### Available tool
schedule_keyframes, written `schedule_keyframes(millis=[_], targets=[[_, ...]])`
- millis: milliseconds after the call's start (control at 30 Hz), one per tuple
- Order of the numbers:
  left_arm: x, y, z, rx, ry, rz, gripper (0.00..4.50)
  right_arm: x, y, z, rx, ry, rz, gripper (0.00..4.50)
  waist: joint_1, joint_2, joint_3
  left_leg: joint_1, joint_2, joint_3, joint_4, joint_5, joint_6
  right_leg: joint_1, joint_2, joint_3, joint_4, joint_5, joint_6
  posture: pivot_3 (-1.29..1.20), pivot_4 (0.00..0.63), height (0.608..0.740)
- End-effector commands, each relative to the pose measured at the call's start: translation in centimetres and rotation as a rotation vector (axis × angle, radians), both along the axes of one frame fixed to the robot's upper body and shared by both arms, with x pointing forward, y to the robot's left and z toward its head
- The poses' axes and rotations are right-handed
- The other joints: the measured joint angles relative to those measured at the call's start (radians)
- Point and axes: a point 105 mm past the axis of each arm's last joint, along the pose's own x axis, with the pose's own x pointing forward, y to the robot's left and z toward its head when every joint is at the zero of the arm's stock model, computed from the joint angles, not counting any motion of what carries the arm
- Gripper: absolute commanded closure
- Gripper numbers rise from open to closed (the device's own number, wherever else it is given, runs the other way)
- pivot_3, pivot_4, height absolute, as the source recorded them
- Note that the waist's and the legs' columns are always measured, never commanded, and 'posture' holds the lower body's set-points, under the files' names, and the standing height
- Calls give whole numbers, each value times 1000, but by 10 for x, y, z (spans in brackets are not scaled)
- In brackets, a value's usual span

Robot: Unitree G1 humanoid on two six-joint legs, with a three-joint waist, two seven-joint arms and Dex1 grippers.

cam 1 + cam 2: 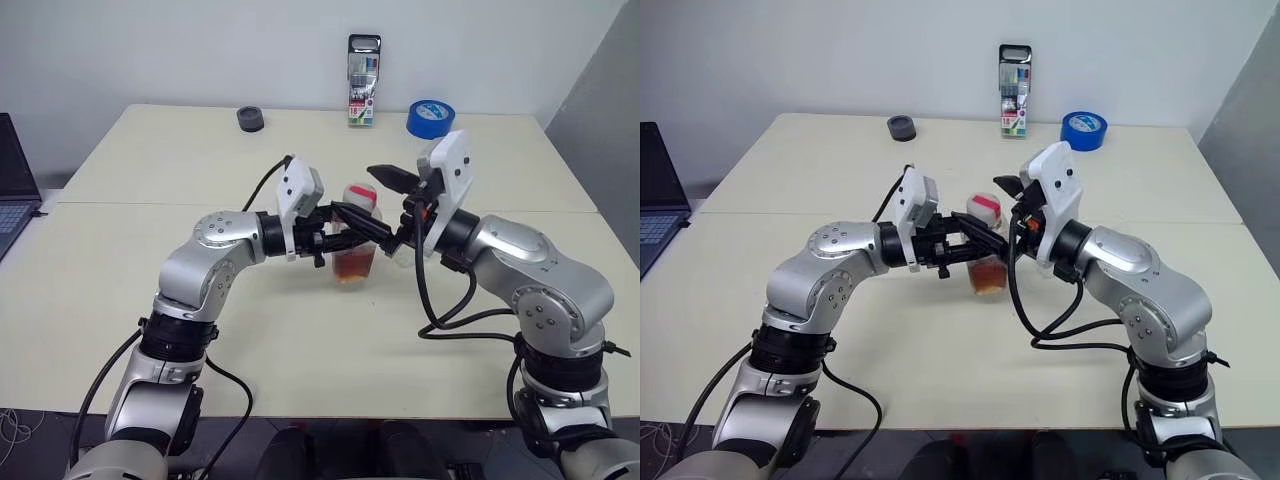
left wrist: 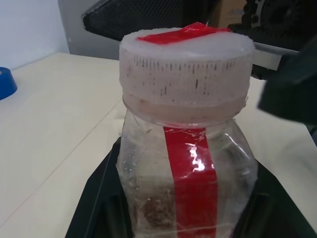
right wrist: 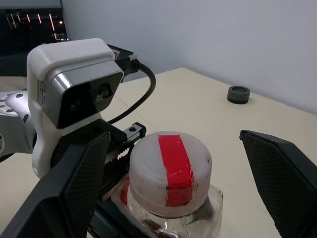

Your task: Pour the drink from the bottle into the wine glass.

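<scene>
Seen from the head camera, the left gripper (image 1: 345,235) pinches the bottle (image 1: 356,240) above the middle of the table (image 1: 150,160), amber drink (image 1: 354,266) in its base. Seen along the left wrist, black fingers (image 2: 101,198) press the bottle's sides. Seen along the right wrist, the right gripper (image 3: 183,168) stands spread wide around the cap (image 3: 170,171), not touching it.

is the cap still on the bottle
On. The white cap with red tape sits on the bottle, between the open right hand's fingers.
</scene>
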Motion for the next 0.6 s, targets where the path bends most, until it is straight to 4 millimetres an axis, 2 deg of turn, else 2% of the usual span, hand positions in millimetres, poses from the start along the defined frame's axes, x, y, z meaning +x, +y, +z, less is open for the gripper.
schedule_keyframes(millis=[33, 200, 233, 433, 600], targets=[[-4, -4, 18, -16, -75, -31, 2681, -7, -1, 11, 29, -38, 8, 652, 0, 0, 0, 0, 0, 0, 0, 0, 0, 0, 0, 0, 0, 0, 0, 0, 150, 740], [-3, -5, 17, -17, -72, -24, 2681, -9, 0, 12, 45, -35, 9, 2425, 0, 0, 0, 0, 0, 0, 0, 0, 0, 0, 0, 0, 0, 0, 0, 0, 150, 740], [-3, -5, 17, -18, -72, -23, 2681, -9, 0, 12, 48, -35, 10, 2666, 0, 0, 0, 0, 0, 0, 0, 0, 0, 0, 0, 0, 0, 0, 0, 0, 150, 740], [-9, -7, 16, -28, -66, -50, 2681, -12, 2, 15, 64, -34, 51, 2655, 0, 0, 0, 0, 0, 0, 0, 0, 0, 0, 0, 0, 0, 0, 0, 0, 150, 740], [-30, -11, 26, -29, -83, -200, 2681, -26, 9, 32, -25, -115, 311, 2655, -1, 1, 1, 0, 0, 1, 0, 0, 0, 0, 0, 0, 0, 0, 0, 0, 150, 740]])
